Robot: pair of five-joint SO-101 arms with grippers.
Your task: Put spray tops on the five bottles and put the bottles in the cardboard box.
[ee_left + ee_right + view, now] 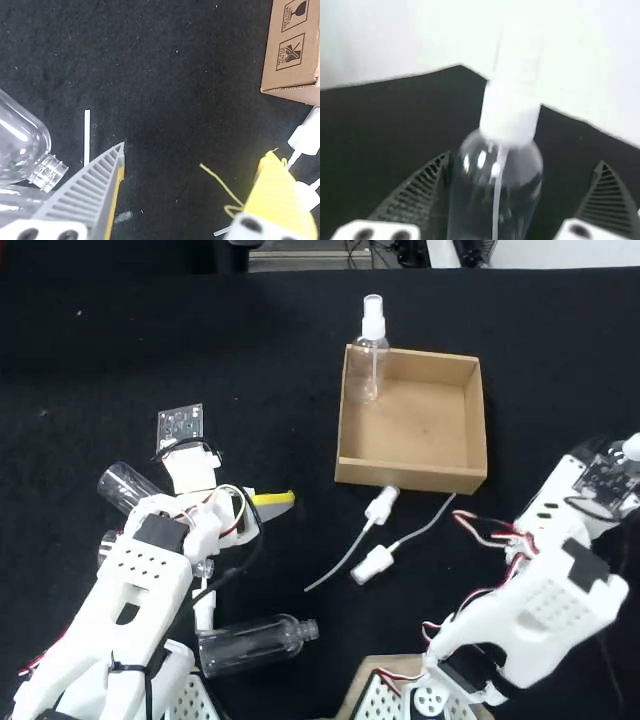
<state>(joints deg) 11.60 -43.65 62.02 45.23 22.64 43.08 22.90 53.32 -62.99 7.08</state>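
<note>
The right gripper (522, 160) stands released around a capped bottle (495, 185) at the worktop's (120, 360) right edge. It should close low on the body before lifting toward the box (410, 475). The left gripper (195, 150) gapes over the black worktop near a loose top (372, 562). A white wall (395, 35) stands behind.
</note>
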